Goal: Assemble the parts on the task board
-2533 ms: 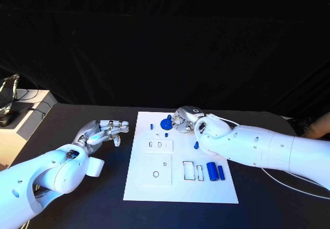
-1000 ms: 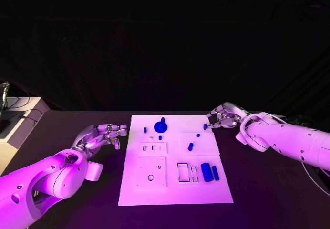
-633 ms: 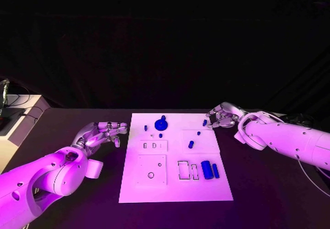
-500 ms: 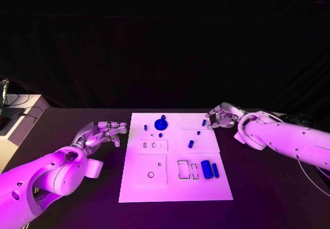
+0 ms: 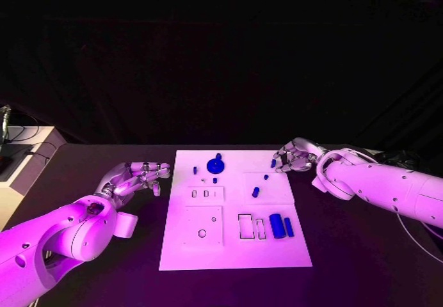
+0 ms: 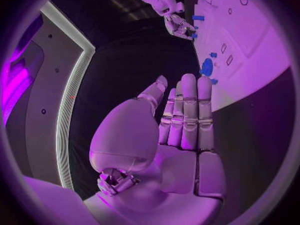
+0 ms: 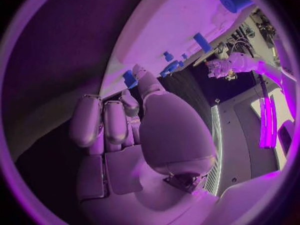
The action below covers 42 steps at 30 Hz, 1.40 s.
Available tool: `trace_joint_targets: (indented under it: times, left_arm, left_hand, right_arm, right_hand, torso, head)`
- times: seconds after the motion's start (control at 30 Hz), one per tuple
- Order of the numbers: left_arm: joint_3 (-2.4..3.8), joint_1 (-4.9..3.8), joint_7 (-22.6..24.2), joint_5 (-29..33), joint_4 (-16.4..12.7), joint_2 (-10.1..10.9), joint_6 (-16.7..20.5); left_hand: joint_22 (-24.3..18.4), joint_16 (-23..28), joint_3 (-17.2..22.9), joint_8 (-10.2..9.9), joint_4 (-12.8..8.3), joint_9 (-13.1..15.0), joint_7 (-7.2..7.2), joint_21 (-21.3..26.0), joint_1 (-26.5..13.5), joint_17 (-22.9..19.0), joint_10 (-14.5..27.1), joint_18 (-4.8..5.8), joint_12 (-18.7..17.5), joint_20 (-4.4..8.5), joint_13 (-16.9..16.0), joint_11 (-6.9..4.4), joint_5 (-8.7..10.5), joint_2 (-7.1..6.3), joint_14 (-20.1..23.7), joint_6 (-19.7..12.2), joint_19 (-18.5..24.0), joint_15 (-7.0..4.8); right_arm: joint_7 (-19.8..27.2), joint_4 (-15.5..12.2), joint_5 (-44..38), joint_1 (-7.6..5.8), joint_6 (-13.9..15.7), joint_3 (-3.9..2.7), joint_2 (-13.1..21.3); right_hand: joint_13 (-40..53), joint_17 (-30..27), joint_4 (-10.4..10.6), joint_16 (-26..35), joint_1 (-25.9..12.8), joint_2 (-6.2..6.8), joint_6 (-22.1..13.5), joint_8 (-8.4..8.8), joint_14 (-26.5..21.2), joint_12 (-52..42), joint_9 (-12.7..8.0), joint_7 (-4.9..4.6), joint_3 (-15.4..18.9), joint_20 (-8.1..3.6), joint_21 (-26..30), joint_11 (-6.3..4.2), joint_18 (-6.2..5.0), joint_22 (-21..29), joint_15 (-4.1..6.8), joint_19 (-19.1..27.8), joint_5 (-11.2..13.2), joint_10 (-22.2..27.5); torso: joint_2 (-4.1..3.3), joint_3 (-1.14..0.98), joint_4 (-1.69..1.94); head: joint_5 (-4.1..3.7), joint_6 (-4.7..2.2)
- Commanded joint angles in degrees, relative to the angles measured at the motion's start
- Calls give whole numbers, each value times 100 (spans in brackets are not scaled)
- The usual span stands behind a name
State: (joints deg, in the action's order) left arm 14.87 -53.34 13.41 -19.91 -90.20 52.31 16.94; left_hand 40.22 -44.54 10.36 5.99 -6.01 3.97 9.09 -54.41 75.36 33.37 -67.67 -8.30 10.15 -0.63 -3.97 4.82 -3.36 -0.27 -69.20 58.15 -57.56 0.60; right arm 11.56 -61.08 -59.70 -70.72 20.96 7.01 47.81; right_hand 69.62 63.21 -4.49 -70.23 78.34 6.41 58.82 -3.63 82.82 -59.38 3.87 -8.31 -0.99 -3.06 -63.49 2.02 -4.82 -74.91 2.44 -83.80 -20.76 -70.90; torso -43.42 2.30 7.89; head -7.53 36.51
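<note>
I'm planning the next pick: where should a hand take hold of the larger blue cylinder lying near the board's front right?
Probably across the middle of the larger blue cylinder, coming from above: it lies flat on the task board, long axis running front to back, a thinner blue piece close on its right.

A black curtain point(image 5: 221, 70) hangs behind the dark table point(image 5: 360, 256), filling the far side. At far left stands a pale cabinet point(image 5: 32, 144) with cables on top.

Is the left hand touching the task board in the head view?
No, the left hand hangs beside the task board, over the black table.
</note>
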Motion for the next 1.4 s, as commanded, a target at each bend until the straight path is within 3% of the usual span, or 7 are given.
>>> trace_joint_targets:
  times: [0.03,0.6,1.07,1.27,1.4]
  left_arm:
    - [5,2,58,5,-8,-7,-78]
    - [5,2,36,5,-12,9,-98]
    - [5,2,12,5,-3,5,-95]
    - [5,2,6,5,0,4,-94]
    - [5,2,1,5,2,1,-97]
  left_hand:
    - [7,-25,-21,5,-15,2,1,-7,47,9,52,-77,15,-4,4,7,28,16,10,13,-27,1]
    - [19,-30,-13,8,-13,1,5,-7,40,12,82,-80,-10,-8,12,18,29,22,17,9,-23,8]
    - [36,-37,32,14,-31,1,8,-5,58,12,84,-87,-38,-13,14,21,28,41,21,8,-21,8]
    - [40,-37,50,15,-44,1,8,-6,70,12,85,-88,-44,-12,14,21,27,47,23,8,-21,8]
    - [41,-38,58,16,-50,1,9,-7,76,12,84,-89,-46,-12,14,21,27,51,24,8,-22,7]
  right_arm:
    - [-86,1,-65,4,-22,-2,-25]
    - [-529,103,-113,29,288,-2,-182]
    - [-633,66,-145,31,256,-2,-216]
    - [-623,63,-152,31,236,-2,-223]
    - [-586,52,-153,31,211,-2,-228]
  right_hand:
    - [7,7,47,-18,-57,-40,43,-8,33,-19,-5,-13,-2,10,14,-9,-66,-862,-16,-297,-33,-26]
    - [57,21,352,-45,-453,-89,220,-22,46,-80,0,65,21,-15,17,-57,-67,-862,17,-324,-68,-82]
    - [74,18,393,-48,-495,-77,305,-32,46,-79,2,93,-4,-30,20,-73,-58,-863,28,-327,-74,-97]
    - [101,20,282,-52,-455,-184,388,-26,47,-92,-4,113,-89,-48,-1,-94,-46,-869,46,-331,-83,-125]
    - [140,23,121,-53,-348,-378,500,-34,47,-126,-4,144,-357,-68,-19,-122,-34,-873,74,-330,60,-165]
  torso:
    - [1,1,-1]
    - [4,2,-2]
    - [5,-3,1]
    - [6,-2,1]
    - [2,-5,-2]
  head:
    - [-4,-15]
    - [-10,2]
    - [12,20]
    - [2,26]
    - [6,24]
